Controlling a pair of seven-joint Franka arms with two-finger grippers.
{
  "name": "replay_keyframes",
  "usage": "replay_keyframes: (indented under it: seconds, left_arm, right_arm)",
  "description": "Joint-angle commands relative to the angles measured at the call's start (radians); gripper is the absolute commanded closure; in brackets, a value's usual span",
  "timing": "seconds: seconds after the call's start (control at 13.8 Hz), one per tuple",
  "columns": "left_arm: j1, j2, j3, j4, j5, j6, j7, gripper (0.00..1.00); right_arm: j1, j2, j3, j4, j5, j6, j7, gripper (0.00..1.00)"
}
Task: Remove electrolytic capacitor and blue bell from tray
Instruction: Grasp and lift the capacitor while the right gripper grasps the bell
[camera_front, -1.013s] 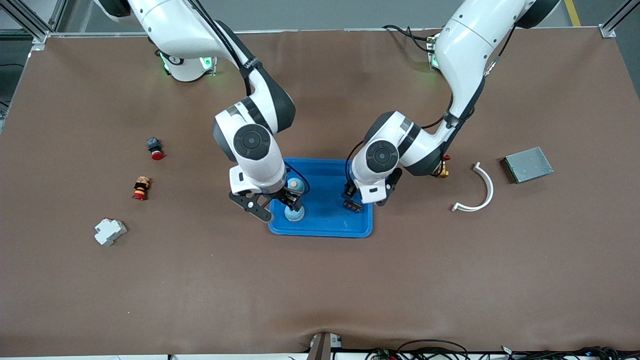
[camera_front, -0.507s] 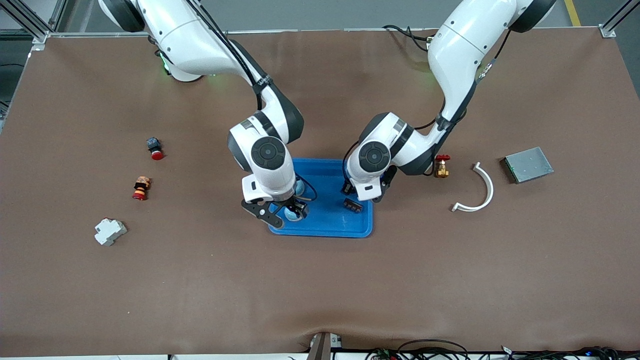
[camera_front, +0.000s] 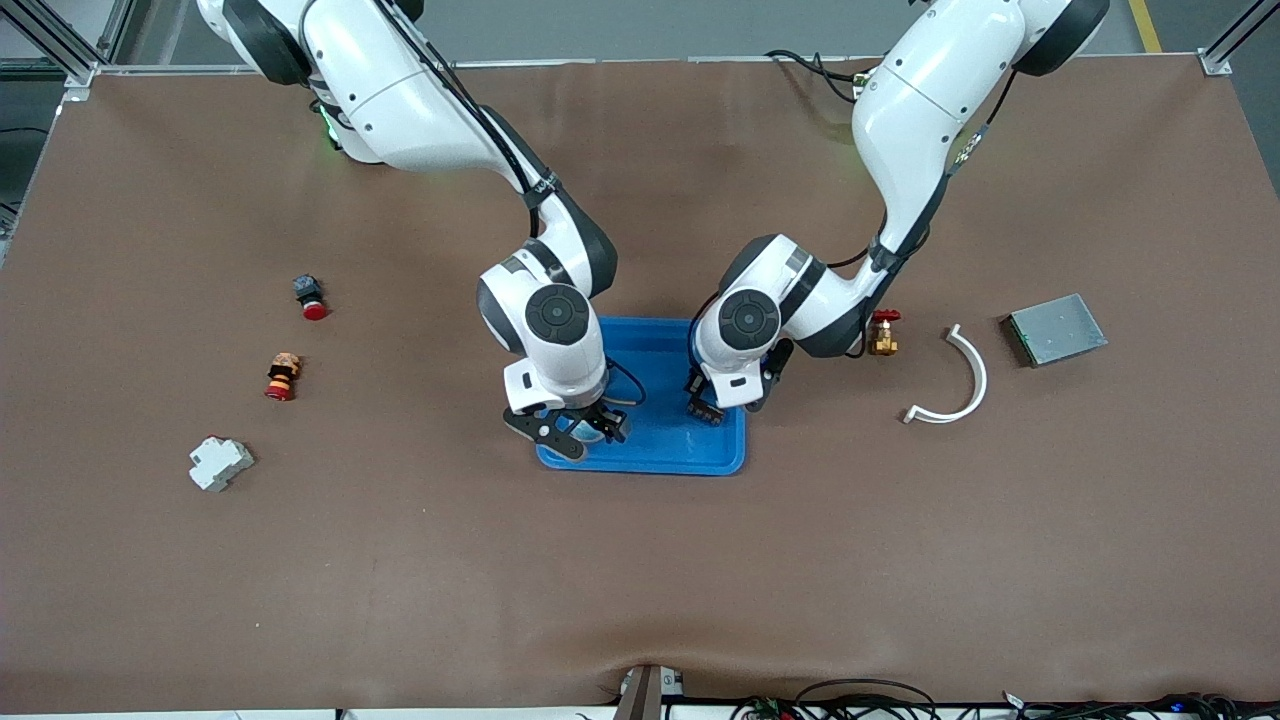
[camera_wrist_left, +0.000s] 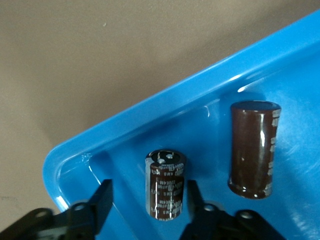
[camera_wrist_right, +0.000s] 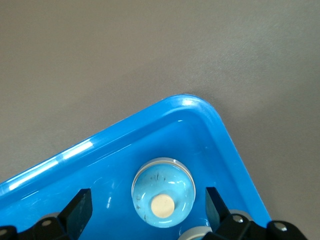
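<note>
Both tools low in the tray (camera_front: 700, 455), each lined up on its own part

The left tool (camera_wrist_left: 145, 202) straddles the capacitor lying on its side in the tray corner toward the left arm's end, fingers apart and not yet gripping; the right tool (camera_wrist_right: 145, 210) is spread wide around the blue bell (camera_wrist_right: 162, 192) in the corner toward the right arm's end, ready to pinch

A brown mat covers the wide tabletop (camera_front: 640, 560), rumpled slightly along the edge nearest the front camera. Aluminium frame posts (camera_front: 60, 45) stand at the corners by the arm bases, grey floor (camera_front: 640, 28) shows past them, and loose cables (camera_front: 870, 700) trail below the near edge.
</note>
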Motion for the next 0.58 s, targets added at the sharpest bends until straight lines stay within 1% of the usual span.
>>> replay_keyframes:
  seconds: [0.0,0.07,0.22,0.36,0.51]
  left_arm:
    - [-0.005,0.001,0.003,-0.004,0.025,0.012,-0.027,0.53]
    - [-0.005,0.001,0.003,-0.004,0.025,0.012,-0.027,0.64]
    - [0.0,-0.003,0.001,-0.001,0.025,0.011,-0.03,1.0]
    - [0.0,-0.019,0.003,0.004,0.026,0.0,-0.029,1.0]
    - [0.012,-0.072,0.003,0.007,0.046,-0.043,-0.024,1.0]
  right_arm:
    - [0.012,0.027,-0.012,0.025,-0.041,0.008,0.029,0.0]
    - [0.012,0.037,-0.013,0.025,-0.047,0.008,0.029,0.0]
    - [0.012,0.05,-0.013,0.025,-0.077,0.015,0.029,0.0]
    - [0.012,0.057,-0.013,0.025,-0.077,0.021,0.031,0.0]
    - [0.014,0.06,-0.012,0.027,-0.076,0.023,0.032,0.0]
